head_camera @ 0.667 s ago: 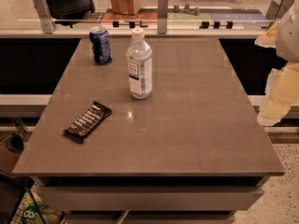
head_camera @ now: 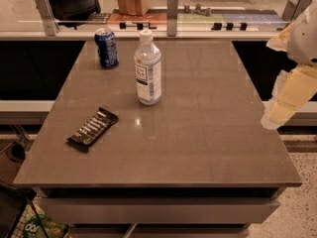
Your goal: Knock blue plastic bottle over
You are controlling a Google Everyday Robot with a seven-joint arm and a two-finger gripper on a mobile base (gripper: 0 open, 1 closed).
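Observation:
The blue plastic bottle (head_camera: 148,69) stands upright on the brown table (head_camera: 198,133), left of its middle and toward the back. It is pale-blue tinted, with a white cap and a white-and-blue label. My gripper (head_camera: 275,114) hangs at the right edge of the view, just beyond the table's right side. It is well to the right of the bottle and touches nothing.
A dark blue soda can (head_camera: 106,47) stands upright at the back left, behind and left of the bottle. A dark snack bar (head_camera: 92,129) lies flat near the left front. A counter with a glass partition (head_camera: 168,14) runs behind the table.
My arm's lower end has shifted slightly left, toward the table's right edge. The bottle, can and snack bar have not moved.

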